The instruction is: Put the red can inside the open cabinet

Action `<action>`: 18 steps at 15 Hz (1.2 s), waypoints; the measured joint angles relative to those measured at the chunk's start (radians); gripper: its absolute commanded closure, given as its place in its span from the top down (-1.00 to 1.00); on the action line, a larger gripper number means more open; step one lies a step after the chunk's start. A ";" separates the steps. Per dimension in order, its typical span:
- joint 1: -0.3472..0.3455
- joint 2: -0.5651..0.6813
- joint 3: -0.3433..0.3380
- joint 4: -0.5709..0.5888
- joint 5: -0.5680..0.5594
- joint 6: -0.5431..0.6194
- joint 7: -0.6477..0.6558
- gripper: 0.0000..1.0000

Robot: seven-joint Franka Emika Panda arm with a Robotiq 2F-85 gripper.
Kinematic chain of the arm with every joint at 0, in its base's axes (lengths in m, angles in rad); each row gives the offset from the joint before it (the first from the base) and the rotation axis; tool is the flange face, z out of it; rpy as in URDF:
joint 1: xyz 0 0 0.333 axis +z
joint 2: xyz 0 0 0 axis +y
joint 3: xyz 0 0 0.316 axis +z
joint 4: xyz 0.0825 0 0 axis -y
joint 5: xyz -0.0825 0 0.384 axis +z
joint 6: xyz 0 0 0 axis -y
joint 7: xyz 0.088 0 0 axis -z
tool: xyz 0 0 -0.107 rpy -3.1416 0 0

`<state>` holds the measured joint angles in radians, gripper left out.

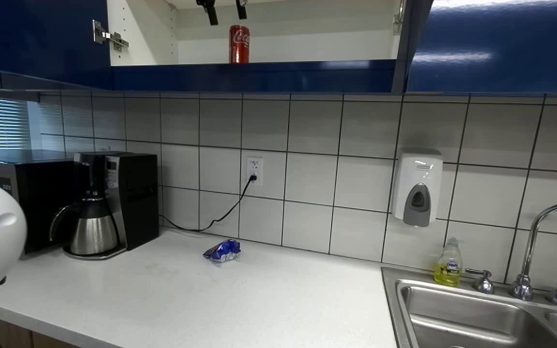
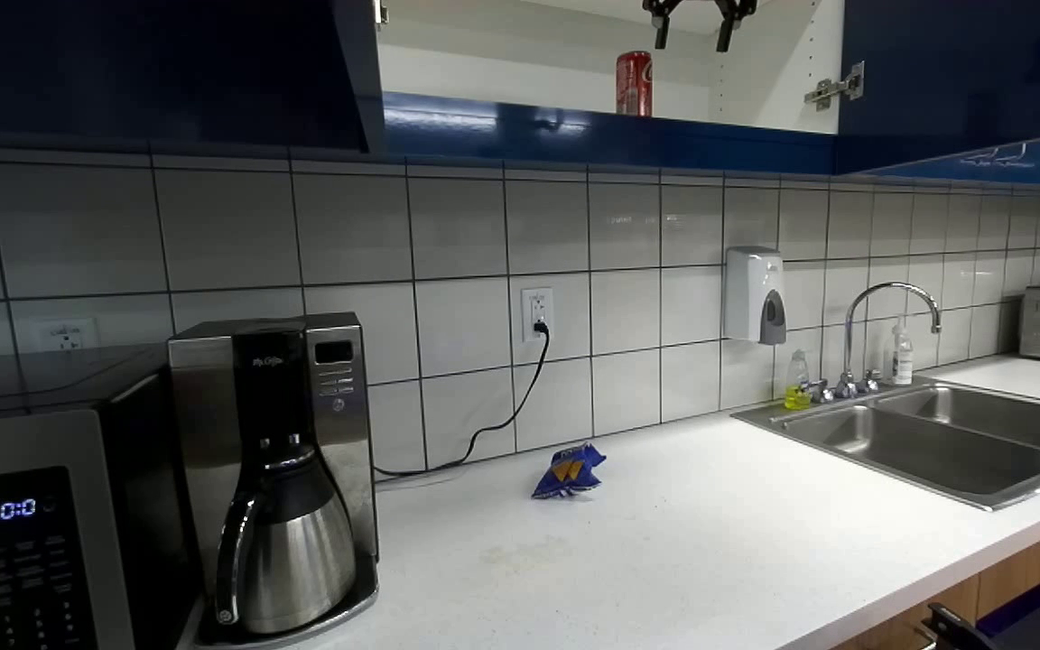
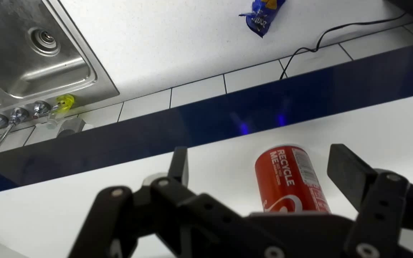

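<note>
The red can (image 1: 239, 44) stands upright on the floor of the open cabinet (image 1: 298, 76), near its front edge. It shows in an exterior view (image 2: 634, 86) and in the wrist view (image 3: 289, 181), where my gripper's body hides its lower part in the picture. The cabinet has dark blue fronts and a pale interior, also seen in an exterior view (image 2: 520, 122). My gripper (image 3: 262, 163) is open and holds nothing. Its fingertips hang just above the can's height in both exterior views (image 1: 228, 18) (image 2: 692, 43), apart from it. The rest of the arm is mostly cut off above.
The cabinet's open door (image 2: 962, 81) hangs at its side. On the counter (image 1: 283, 295) below lie a small blue packet (image 1: 223, 250) and a coffee machine (image 1: 138, 198) beside a microwave (image 2: 32, 524). A sink (image 1: 452, 314) and a soap dispenser (image 1: 417, 188) are further along.
</note>
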<state>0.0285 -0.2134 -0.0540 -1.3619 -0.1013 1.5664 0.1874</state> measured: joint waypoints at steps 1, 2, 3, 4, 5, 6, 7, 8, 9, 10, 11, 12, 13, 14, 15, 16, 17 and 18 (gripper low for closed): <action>0.000 -0.021 -0.001 -0.030 0.000 0.001 -0.007 1.00; 0.000 -0.041 -0.002 -0.059 0.001 0.003 -0.014 1.00; 0.000 -0.062 -0.003 -0.090 0.001 0.006 -0.020 1.00; 0.000 -0.082 -0.003 -0.121 0.001 0.009 -0.027 1.00; 0.000 -0.104 -0.004 -0.153 0.002 0.012 -0.035 1.00; 0.000 -0.123 -0.005 -0.183 0.004 0.016 -0.043 1.00; 0.000 -0.143 -0.005 -0.214 0.006 0.020 -0.051 1.00; 0.000 -0.162 -0.005 -0.245 0.009 0.026 -0.059 1.00; 0.000 -0.181 -0.005 -0.276 0.014 0.031 -0.065 1.00; 0.000 -0.200 -0.005 -0.308 0.021 0.035 -0.073 1.00; 0.000 -0.217 -0.005 -0.340 0.026 0.038 -0.082 1.00; 0.000 -0.233 -0.005 -0.372 0.031 0.040 -0.092 1.00; 0.000 -0.248 -0.005 -0.402 0.036 0.042 -0.099 1.00; 0.000 -0.262 -0.005 -0.431 0.038 0.043 -0.107 1.00; 0.000 -0.274 -0.005 -0.457 0.038 0.045 -0.114 1.00; 0.000 -0.285 -0.005 -0.482 0.038 0.049 -0.120 1.00; 0.000 -0.293 -0.005 -0.504 0.038 0.055 -0.125 1.00; 0.000 -0.301 -0.005 -0.523 0.038 0.064 -0.131 1.00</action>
<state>0.0281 -0.5144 -0.0585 -1.8853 -0.0629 1.6303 0.0562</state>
